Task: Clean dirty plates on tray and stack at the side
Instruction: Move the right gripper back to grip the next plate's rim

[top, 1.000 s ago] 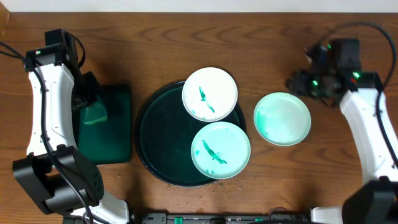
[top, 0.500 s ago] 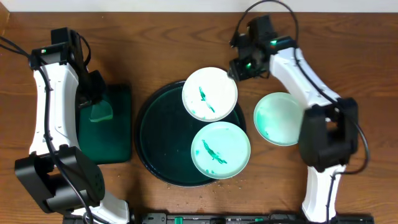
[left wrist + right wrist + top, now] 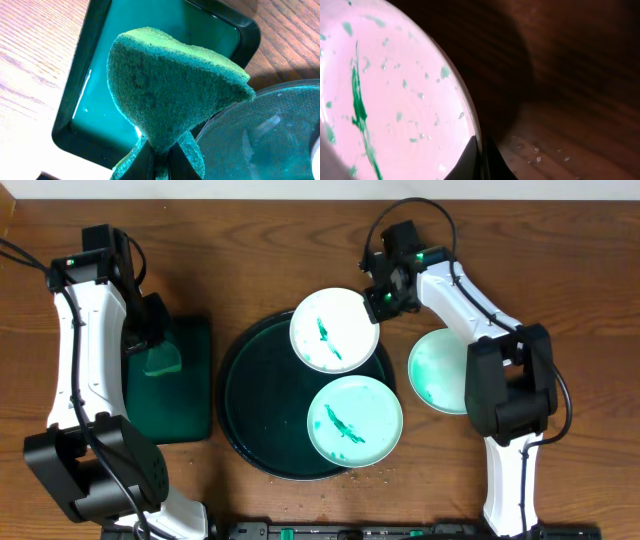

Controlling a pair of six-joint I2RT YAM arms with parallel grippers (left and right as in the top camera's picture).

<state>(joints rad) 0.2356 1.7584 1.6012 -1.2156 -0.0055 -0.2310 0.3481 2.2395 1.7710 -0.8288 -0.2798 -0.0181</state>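
The right fingers are found clenched on the rim of the upper plate; in the right wrist view the rim runs straight into the pinch. The hold is taken at the plate's upper-right edge, so the plate's body extends from the fingers to the left and toward the front of the desk. The plate is round and no long axis is to be recorded. A green streak and scattered flecks are noted on its face. It is seated over the rear right rim of the round tray, partly overhanging it.

The left fingers are closed on a green sponge, held over the rectangular tray, which has a green floor.

The governing relation is judged as follows: the sponge lies well to the left of the held plate, with the bare left part of the round tray between them. The sponge or the plate would have to be carried across that gap for wiping.

The lower plate, streaked green, lies at the tray's front right edge, just beside the upper plate. The third plate, smeared pale green, rests on the desk to the right of the tray, partly hidden by the right arm. The right arm is the nearer to all three.
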